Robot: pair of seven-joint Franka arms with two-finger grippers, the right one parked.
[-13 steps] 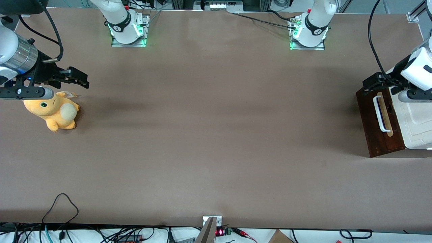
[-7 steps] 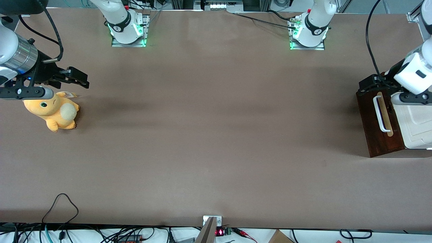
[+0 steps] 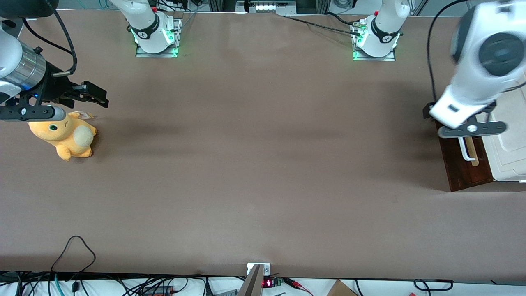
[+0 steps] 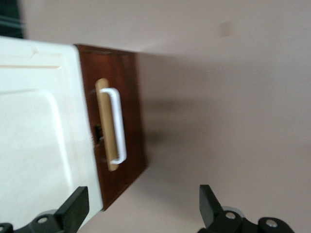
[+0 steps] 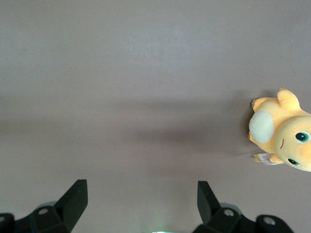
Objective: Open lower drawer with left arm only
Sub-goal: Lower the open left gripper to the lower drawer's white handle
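Observation:
The lower drawer (image 3: 463,172) is a dark brown front with a white bar handle (image 3: 467,155) over a tan strip, at the working arm's end of the table. It sits flush under the cream cabinet top (image 3: 507,156), and no pale inside shows. The left arm (image 3: 481,70) hangs high over the drawer and hides the part of it farthest from the front camera. In the left wrist view the gripper (image 4: 142,206) is open and holds nothing. It is well above the table just in front of the drawer front (image 4: 129,121) and apart from the handle (image 4: 119,124).
An orange plush toy (image 3: 65,135) lies toward the parked arm's end of the table. Two arm bases (image 3: 376,41) stand along the table edge farthest from the front camera. Cables (image 3: 74,255) trail over the nearest edge.
The left arm has come down a little near the cabinet's farther end. Its big link now fills the view above the drawer. The drawer has not moved.

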